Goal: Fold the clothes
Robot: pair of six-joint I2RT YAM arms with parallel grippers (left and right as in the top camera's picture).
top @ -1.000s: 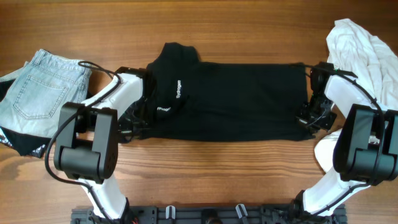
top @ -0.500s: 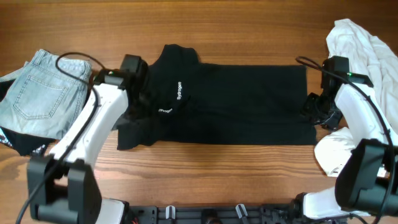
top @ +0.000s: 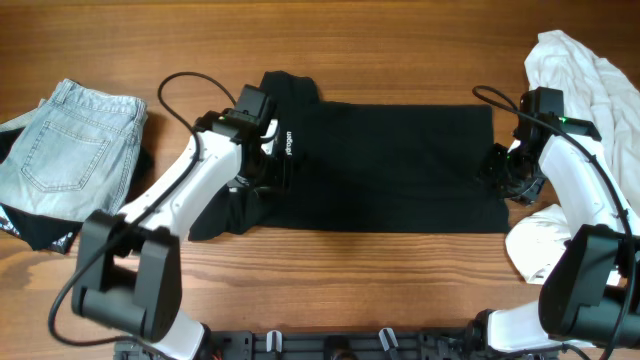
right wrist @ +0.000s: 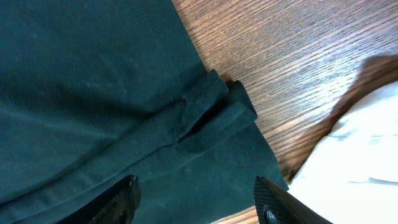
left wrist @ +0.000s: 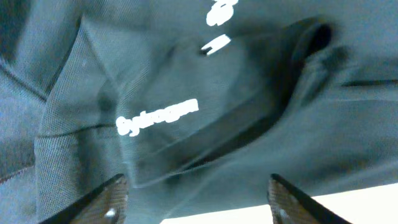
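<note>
A black shirt [top: 390, 165] with white lettering [top: 288, 143] lies folded into a wide band across the middle of the table. My left gripper [top: 266, 168] hovers over its left part, beside the lettering. In the left wrist view the left gripper [left wrist: 199, 202] is open, and only the shirt [left wrist: 186, 74] lies below it. My right gripper [top: 500, 172] is at the shirt's right edge. In the right wrist view the right gripper [right wrist: 198, 200] is open above the layered hem [right wrist: 217, 106], holding nothing.
Light blue denim shorts [top: 70, 140] lie at the far left, over a dark garment [top: 40, 230]. A crumpled white garment [top: 590, 80] fills the back right corner, and more white cloth [top: 535, 245] lies at the front right, close to the right arm.
Both grippers have let go of the black shirt and opened. The left arm swung back and to the right over the lettering. The right arm drew back to the shirt's right edge.
</note>
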